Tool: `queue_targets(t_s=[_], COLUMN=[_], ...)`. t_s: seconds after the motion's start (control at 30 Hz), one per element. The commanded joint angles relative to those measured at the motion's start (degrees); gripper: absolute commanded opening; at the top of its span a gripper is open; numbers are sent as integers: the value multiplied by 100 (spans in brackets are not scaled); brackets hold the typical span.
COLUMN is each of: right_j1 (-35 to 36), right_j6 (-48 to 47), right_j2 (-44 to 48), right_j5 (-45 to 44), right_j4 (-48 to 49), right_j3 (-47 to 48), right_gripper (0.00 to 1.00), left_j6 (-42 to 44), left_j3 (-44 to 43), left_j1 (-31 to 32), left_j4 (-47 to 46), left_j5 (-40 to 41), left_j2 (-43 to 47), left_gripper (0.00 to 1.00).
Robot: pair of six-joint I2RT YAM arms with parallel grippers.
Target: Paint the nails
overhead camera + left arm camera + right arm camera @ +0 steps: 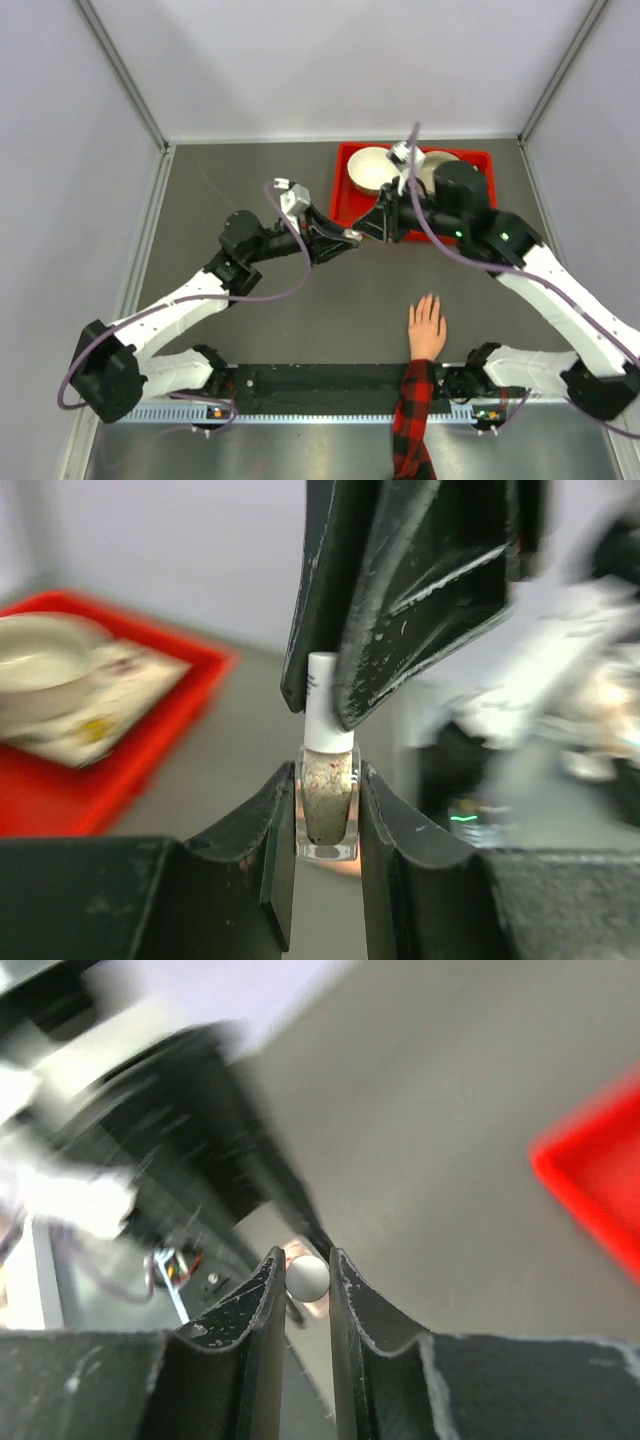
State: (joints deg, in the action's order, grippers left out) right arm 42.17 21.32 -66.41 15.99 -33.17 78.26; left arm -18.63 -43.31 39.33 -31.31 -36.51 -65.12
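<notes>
Five nails, too small to tell apart from above, tip a hand lying palm down by the near edge of the worktop, right of its middle. Its plaid sleeve runs back over that edge and the fingers point toward the far side. None of the nails shows any colour from this height.

Farther in, at mid-worktop, the two arms meet well apart from the hand. The left gripper has its jaws pinched narrow on the glass body of a small bottle. The right gripper has closed tight around the bottle's white cap, with one finger touching each side. The bottle is held up clear of the surface.

Against the far edge, a red tray holds a pale bowl and other crockery, out of the action.

The step in hand looks to be uncapping, with no nail yet painted. To do it well, the left jaws should keep a firm hold so the glass cannot spin. The right wrist should turn squarely about the cap's own axis, then draw straight out along it so the brush clears the neck without scraping or dripping. Since the smooth glass may slip and any pull off that axis could tip polish out, slow and steady serves best before the reach back to the hand.
</notes>
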Motion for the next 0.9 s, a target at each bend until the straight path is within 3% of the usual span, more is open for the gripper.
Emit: queue_targets(t_s=[0.0,0.03,0.07,0.1,0.13,0.17,0.3,0.33,0.37,0.4,0.43,0.47,0.5,0.53,0.63,0.8,0.87], right_j1=[72,63,72,72,72,72,72,72,72,72,63,63,72,72,72,63,72], right_j6=[-1946,-2052,-2105,-2123,-2393,-2413,-2352,-2352,-2326,-2273,-1907,-1747,-1615,-1248,-441,697,1074], right_j2=[1006,1112,1095,1052,973,885,955,963,990,1016,1042,1060,1008,964,657,191,15], right_j5=[2307,2495,2636,3012,3172,3304,3482,3351,3236,2957,2658,2359,1791,1385,127,-1385,-1440], right_j4=[1145,1198,1216,1007,875,760,829,690,637,601,644,636,567,331,-48,-971,-1042], right_j3=[-469,-522,-487,-409,-173,-84,-21,57,93,119,128,128,163,320,680,1322,1534], right_gripper=[0,0,0,0,0,0,0,0,11,26,41,58,65,69,75,79,79], left_j6=[-3589,-4804,-5495,-6215,-6762,-6811,-6549,-6008,-5603,-5042,-3331,-2252,-223,459,1598,2554,2846], left_j3=[-151,-325,-466,-616,-1000,-1126,-1320,-1338,-1338,-1286,-1155,-1162,-1362,-1434,-1242,-460,-398], left_j1=[-417,-400,-383,-348,-286,-190,-57,-57,-66,-83,-92,-66,178,345,698,1093,1252], left_j4=[-3813,-5100,-5957,-6592,-6590,-6581,-6179,-5916,-5565,-4169,-3198,-1788,402,1163,1444,407,276], left_j5=[-2710,-2912,-3114,-3221,-3344,-3658,-3547,-3512,-3486,-3129,-2768,-2391,-1204,-513,1237,2612,3078], left_j2=[-315,-639,-842,-1053,-1290,-1345,-1214,-1170,-1082,-742,-495,-223,163,271,404,545,448], left_gripper=[0,0,0,0,0,0,0,0,0,0,0,0,0,0,0,0,0])
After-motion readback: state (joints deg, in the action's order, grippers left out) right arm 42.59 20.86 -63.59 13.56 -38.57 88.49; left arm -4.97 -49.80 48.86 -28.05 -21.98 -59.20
